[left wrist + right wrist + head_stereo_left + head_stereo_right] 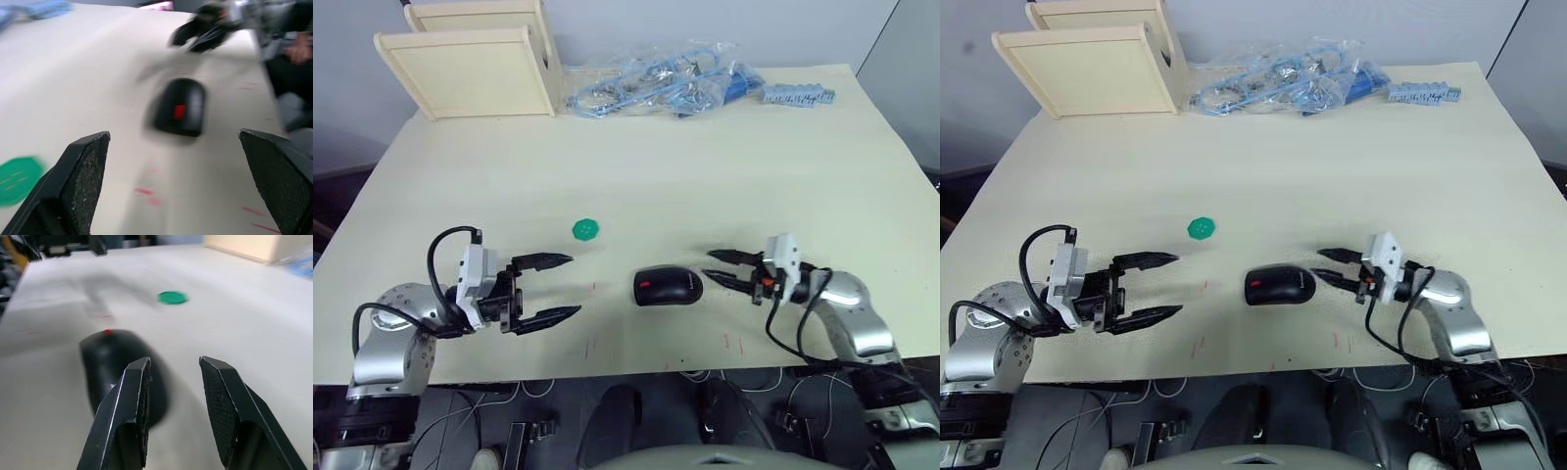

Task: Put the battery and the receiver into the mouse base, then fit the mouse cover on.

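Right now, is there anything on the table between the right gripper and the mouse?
Nothing visible. The right gripper is open, just beside the mouse, with bare table between them. The green disc lies off the path, nearer the open left gripper.

Black mouse [668, 287] with red patch flat on cream table [636, 166], near front edge. Left gripper [548, 289] at mouse's 9 o'clock, well apart, fingers spread wide. Right gripper [724, 269] at 3 o'clock, just beside, fingers parted. Green disc [585, 229] at mouse's 10 o'clock.
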